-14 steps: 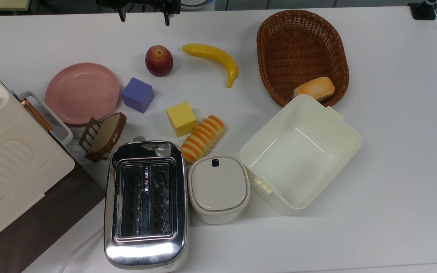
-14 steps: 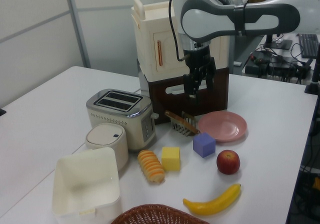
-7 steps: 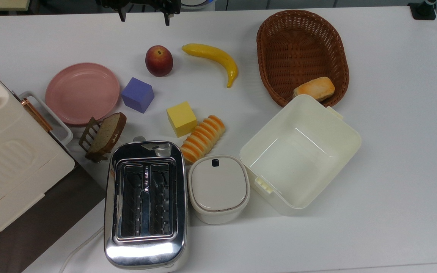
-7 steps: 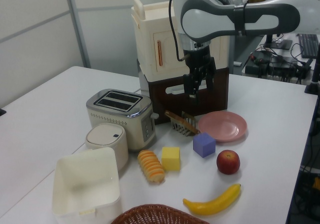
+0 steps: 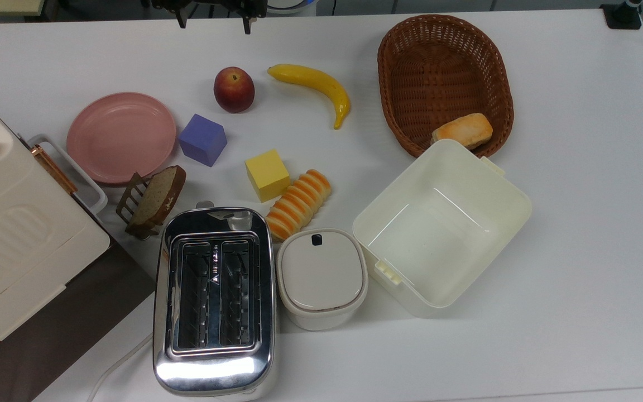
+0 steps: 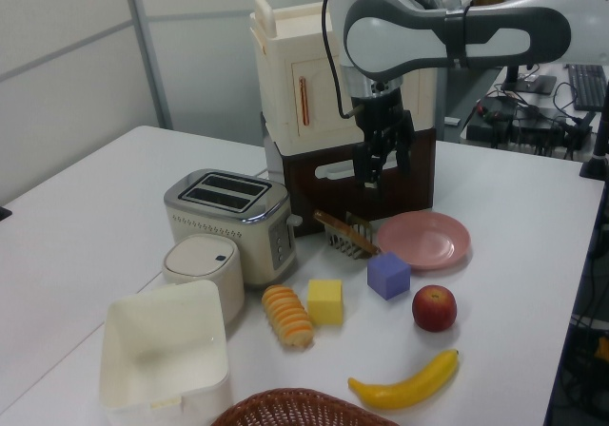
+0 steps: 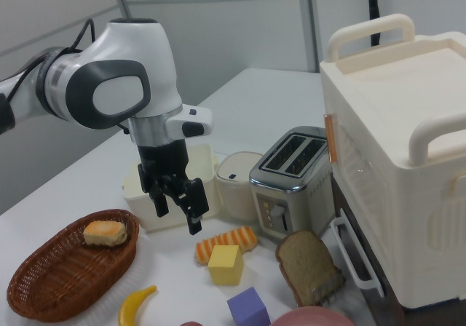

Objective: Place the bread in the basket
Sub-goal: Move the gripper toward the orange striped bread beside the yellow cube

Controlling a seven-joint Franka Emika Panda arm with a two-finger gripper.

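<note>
Bread (image 5: 298, 204) lying flat on bench (image 5: 578, 223), touching yellow cube (image 5: 267, 175), well apart from basket (image 5: 444, 78). Gripper (image 7: 178, 205) raised above bench, fingers spread apart, holding nothing.

Probably a lab: partition walls (image 6: 76, 55), cluttered desks (image 6: 533, 112).

Woven wicker basket (image 5: 444, 78), rough; ridged matt bread (image 5: 298, 204); mirror-shiny metal toaster (image 5: 214, 301); smooth glossy plastic box (image 5: 489, 184).
</note>
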